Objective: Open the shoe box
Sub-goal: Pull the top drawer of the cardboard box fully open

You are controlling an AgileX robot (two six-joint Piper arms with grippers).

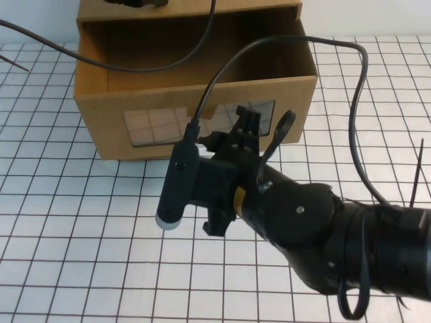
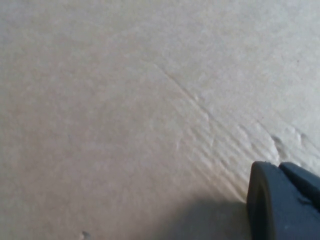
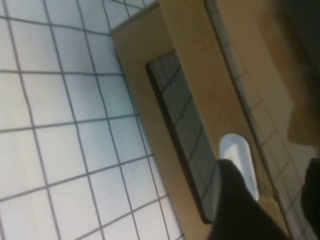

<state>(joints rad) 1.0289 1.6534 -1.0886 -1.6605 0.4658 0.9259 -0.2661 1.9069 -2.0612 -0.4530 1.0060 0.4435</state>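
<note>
The brown cardboard shoe box (image 1: 195,101) stands at the back of the gridded table with its top open. Its lid (image 1: 188,13) stands upright along the far side, and the inside shows bare cardboard. A clear window (image 1: 161,124) is set in the front wall. My right gripper (image 1: 249,124) sits just in front of that wall near the window's middle, open. In the right wrist view the right gripper (image 3: 280,200) is in front of the front wall's window, holding nothing. My left gripper (image 1: 138,3) is behind the lid at the top edge. Cardboard (image 2: 125,100) fills the left wrist view.
A black cable (image 1: 135,67) droops across the open box, and another (image 1: 360,101) arcs over its right corner to the right arm. The right arm's bulky body (image 1: 316,235) fills the lower right. The white gridded table (image 1: 67,235) extends left and in front.
</note>
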